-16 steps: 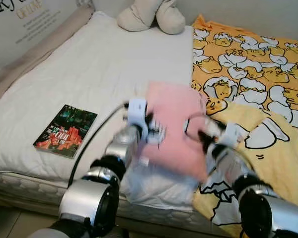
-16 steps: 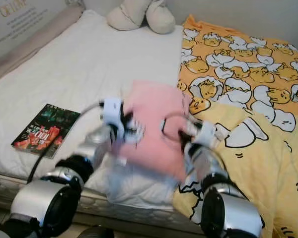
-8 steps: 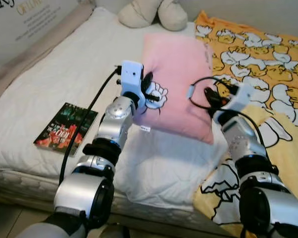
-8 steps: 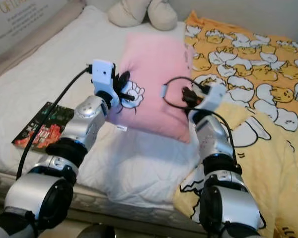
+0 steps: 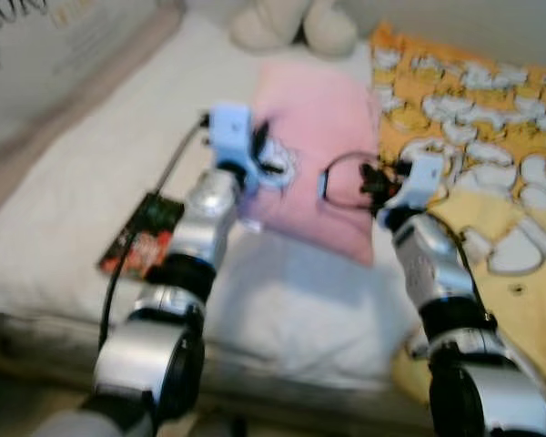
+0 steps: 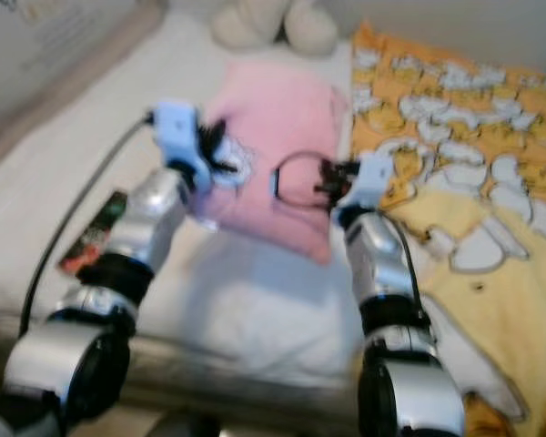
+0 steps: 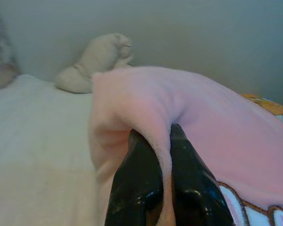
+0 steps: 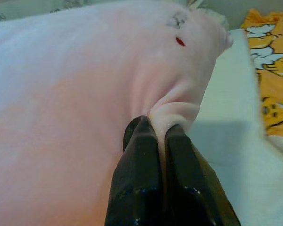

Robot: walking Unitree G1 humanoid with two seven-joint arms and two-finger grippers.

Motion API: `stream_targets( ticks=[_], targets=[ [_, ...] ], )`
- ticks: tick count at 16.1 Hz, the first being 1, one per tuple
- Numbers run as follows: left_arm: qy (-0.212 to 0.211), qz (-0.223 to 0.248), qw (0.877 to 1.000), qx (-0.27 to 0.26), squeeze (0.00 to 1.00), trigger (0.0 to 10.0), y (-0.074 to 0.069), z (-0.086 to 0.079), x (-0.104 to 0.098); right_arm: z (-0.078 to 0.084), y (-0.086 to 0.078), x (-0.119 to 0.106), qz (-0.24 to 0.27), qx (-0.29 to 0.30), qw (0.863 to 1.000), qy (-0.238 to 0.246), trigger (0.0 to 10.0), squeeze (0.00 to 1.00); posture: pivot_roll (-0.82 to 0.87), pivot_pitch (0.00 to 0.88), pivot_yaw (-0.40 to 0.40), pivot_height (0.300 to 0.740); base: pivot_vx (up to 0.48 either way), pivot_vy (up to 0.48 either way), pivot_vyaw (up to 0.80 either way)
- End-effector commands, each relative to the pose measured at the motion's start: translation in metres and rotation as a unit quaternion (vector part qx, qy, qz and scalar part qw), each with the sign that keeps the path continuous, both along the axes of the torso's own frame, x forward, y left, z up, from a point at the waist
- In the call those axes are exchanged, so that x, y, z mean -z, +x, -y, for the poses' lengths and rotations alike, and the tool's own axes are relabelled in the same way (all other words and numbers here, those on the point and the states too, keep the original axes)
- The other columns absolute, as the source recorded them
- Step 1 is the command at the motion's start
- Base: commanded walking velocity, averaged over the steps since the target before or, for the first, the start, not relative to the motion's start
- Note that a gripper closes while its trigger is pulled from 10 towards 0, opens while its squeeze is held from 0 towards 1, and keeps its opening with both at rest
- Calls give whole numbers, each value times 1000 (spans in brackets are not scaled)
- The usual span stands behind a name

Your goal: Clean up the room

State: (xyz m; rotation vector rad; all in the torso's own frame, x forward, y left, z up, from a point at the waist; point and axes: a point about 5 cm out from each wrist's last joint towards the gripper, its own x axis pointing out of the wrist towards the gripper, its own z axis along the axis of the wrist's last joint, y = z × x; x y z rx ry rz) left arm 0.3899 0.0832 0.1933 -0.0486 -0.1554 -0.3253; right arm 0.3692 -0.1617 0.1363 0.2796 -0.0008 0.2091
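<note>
Hands pinch pink pillow (image 5: 323, 155), one each side.
Left hand (image 7: 160, 141) and right hand (image 8: 153, 129) clamp opposite edges; long axis seemingly runs toward plush toy (image 5: 296, 23) at bed (image 5: 91, 182) head.

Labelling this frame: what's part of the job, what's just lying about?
In the job:
pink pillow
left gripper, fingers pinching its edge
right gripper, fingers pinching a fold

Lying about:
book on the white mattress
plush toy
yellow blanket

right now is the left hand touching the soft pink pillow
Touching. The left wrist view shows the left hand with its two black fingers pinched shut on a fold of the soft pink pillow.
</note>
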Motion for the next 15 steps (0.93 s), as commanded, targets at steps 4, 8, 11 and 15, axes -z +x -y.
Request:
stream_targets(
  ticks=[4, 8, 11, 15],
  targets=[
    [-3, 41, 999, 10, 0, 10000, -2, 11, -16, 12, -2, -4, 9, 28, 1000, -9, 10000, 0, 59, 0, -33, 740, 0, 480, 0],
    [-4, 35, 999, 5, 0, 10000, -2, 12, -14, 15, -3, -3, 5, 30, 999, -16, 10000, 0, 55, 0, -36, 740, 0, 480, 0],
    [-10, 23, 1000, 0, 0, 10000, -2, 12, -8, 18, -3, -3, 2, 32, 999, -18, 10000, 0, 48, 0, -50, 740, 0, 480, 0],
    [-2, 16, 1000, -6, 0, 10000, -1, 10, -6, 15, -3, -1, -3, 26, 999, -19, 10000, 0, 52, 0, -51, 740, 0, 480, 0]
  ],
)
